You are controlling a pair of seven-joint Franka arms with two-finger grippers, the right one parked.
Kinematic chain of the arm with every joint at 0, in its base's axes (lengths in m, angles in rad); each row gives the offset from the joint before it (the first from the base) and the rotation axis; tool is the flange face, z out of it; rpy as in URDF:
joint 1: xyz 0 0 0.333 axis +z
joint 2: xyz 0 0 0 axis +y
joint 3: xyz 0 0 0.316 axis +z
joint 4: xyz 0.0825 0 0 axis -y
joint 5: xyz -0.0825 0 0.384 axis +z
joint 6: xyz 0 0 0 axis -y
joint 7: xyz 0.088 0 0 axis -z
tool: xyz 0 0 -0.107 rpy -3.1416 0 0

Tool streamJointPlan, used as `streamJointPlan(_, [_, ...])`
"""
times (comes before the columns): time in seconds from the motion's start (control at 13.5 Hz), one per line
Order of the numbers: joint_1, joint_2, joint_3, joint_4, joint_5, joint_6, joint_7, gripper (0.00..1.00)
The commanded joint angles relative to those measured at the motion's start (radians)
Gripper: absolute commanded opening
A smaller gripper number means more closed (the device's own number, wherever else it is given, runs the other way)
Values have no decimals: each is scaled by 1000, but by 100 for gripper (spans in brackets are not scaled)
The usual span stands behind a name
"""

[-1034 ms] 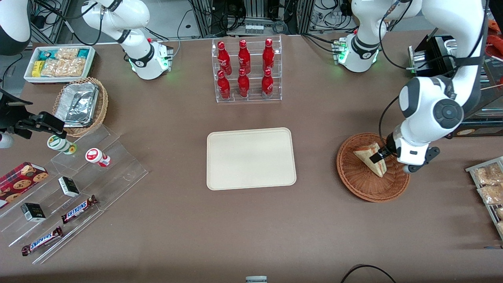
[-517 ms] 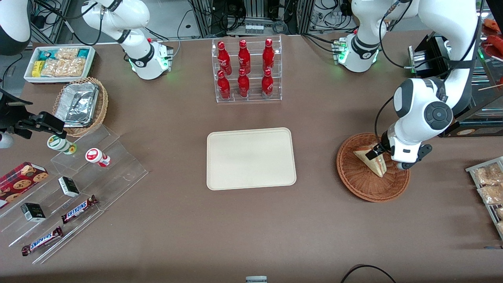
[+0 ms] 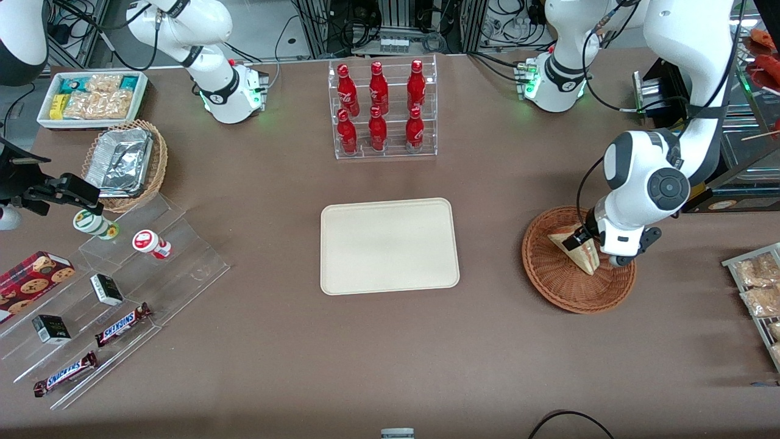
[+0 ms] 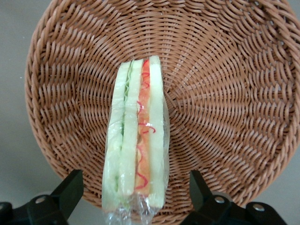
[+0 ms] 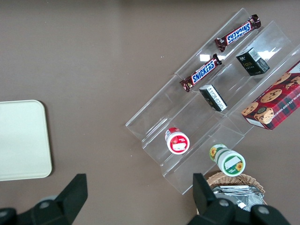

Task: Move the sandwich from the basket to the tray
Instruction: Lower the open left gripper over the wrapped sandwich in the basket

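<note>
brown table: gripper (image 4: 133, 194) over basket (image 3: 551, 277), fingers apart astride sandwich (image 4: 136, 140). next: close, lift, carry to tray (image 3: 389, 246).

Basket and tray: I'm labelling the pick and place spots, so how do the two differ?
The basket is round, reddish-brown wicker; the tray is a flat, cream rectangle. The basket holds the sandwich, with the end effector open astride it; the tray holds nothing. Both rest on the brown table.
</note>
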Motion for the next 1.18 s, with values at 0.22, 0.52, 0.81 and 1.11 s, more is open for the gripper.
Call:
streamJointPlan(0.22, [-5, 22, 2, -23, 10, 43, -26, 98])
streamJointPlan(0.52, [-4, 27, 2, -23, 10, 31, -27, 32])
streamJointPlan(0.81, [-4, -13, 3, -11, 10, -44, -8, 0])
streamJointPlan(1.11, [-5, -50, 2, 77, 9, -187, 28, 0])
